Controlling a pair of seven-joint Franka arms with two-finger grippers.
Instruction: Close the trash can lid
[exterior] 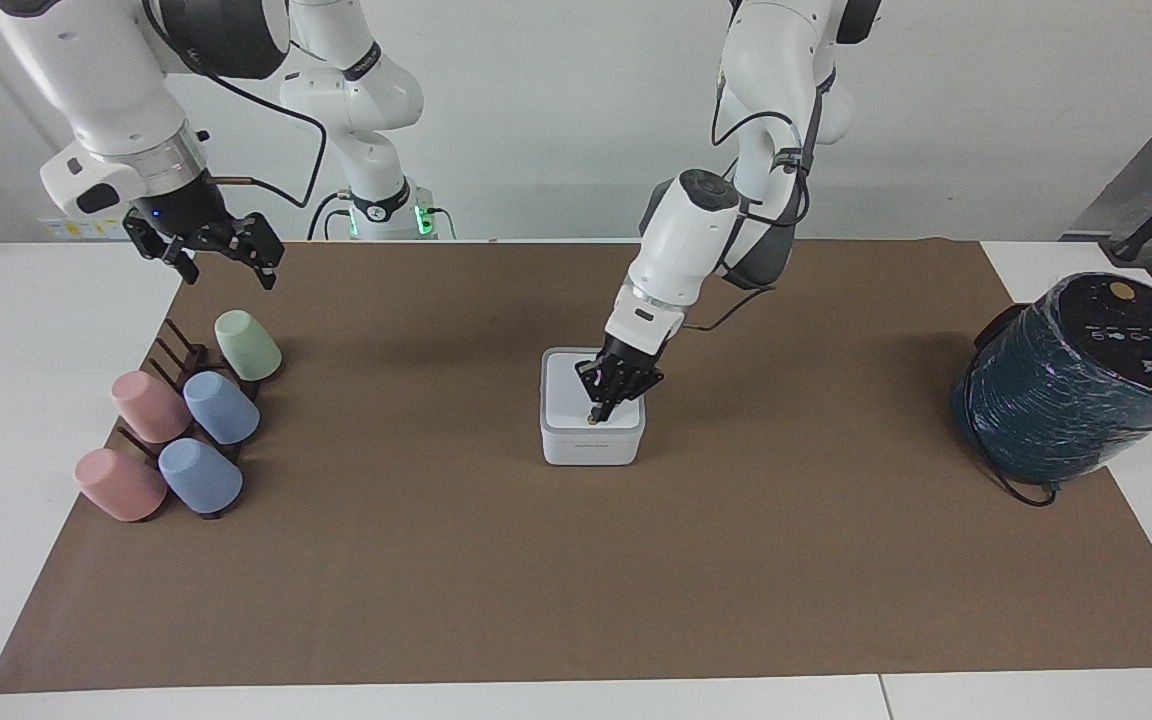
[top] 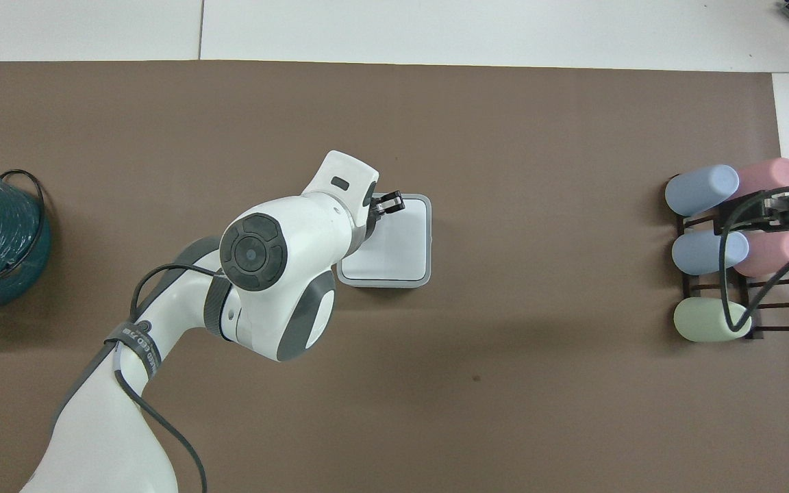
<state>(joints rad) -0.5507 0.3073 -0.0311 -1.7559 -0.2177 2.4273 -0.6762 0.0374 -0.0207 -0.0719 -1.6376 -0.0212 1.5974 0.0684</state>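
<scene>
The small white trash can [exterior: 591, 447] stands mid-table on the brown mat. Its white lid [exterior: 564, 393] lies flat on top of it; it also shows in the overhead view [top: 401, 246]. My left gripper [exterior: 593, 415] points down with its fingers together, and its tip rests on the lid at the edge farthest from the robots, covering the orange dot. In the overhead view the left gripper [top: 387, 204] shows at that same edge, partly under the arm. My right gripper [exterior: 224, 262] is open and empty, held in the air over the mat's edge near the cup rack, and waits.
A dark rack [exterior: 176, 360] with several pink, blue and green cups [exterior: 221, 407] lying on it sits at the right arm's end. A large dark teal wrapped cylinder [exterior: 1076, 385] with a black top stands at the left arm's end.
</scene>
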